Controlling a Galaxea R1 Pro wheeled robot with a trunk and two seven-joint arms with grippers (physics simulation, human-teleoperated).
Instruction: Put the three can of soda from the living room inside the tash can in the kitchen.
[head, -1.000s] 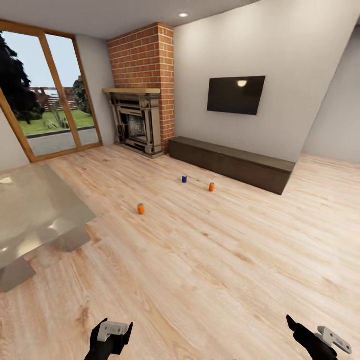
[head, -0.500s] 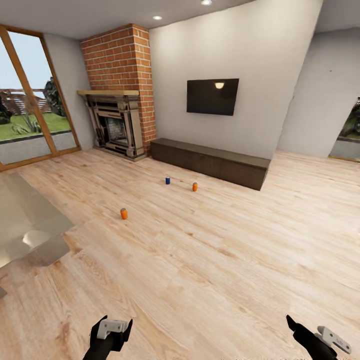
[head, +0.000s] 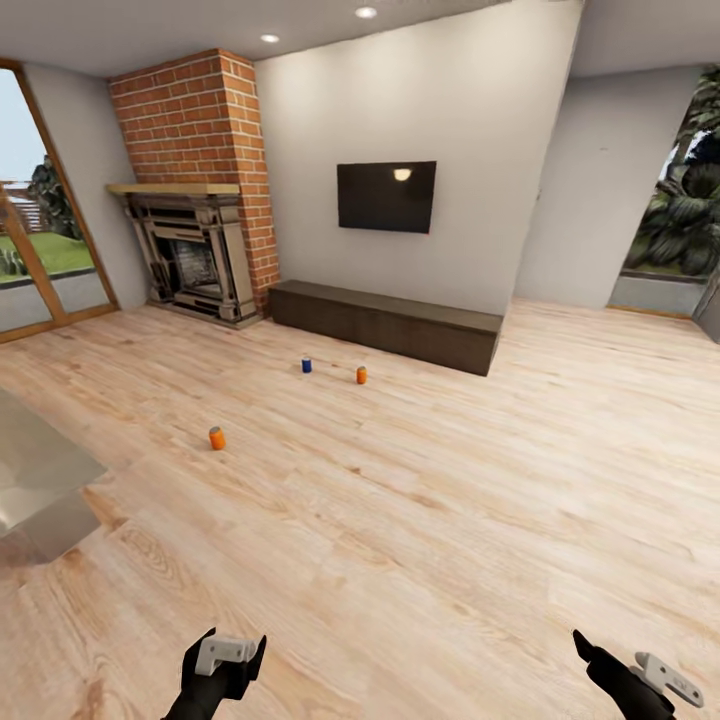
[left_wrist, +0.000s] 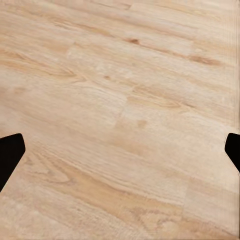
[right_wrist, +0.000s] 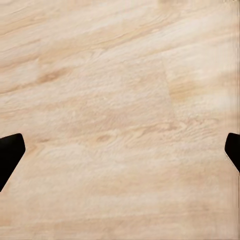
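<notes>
I am in the living room, whose wood-plank floor (head: 420, 500) stretches ahead. Two orange cans of soda stand on it, one (head: 217, 438) nearer at the left and one (head: 361, 375) farther off near the low cabinet. Beside the far one stands a small blue can (head: 307, 366). At the head view's lower edge hang my left gripper (head: 226, 662) and my right gripper (head: 628, 672), far from the cans. In each wrist view the left gripper (left_wrist: 120, 150) and right gripper (right_wrist: 120, 150) show dark fingertips wide apart over bare planks, holding nothing. The tash can and the kitchen are out of view.
A red brick fireplace (head: 195, 190) fills the far left corner. A black TV (head: 386, 197) hangs above a long dark cabinet (head: 385, 323). A pale grey table corner (head: 35, 480) juts in at left. Glass doors (head: 40, 250) sit far left, and an opening (head: 680, 200) at right.
The whole picture has slid to the left, so the camera has turned right; more of the right-hand wall and opening shows. The cans and both grippers stay as they were.
</notes>
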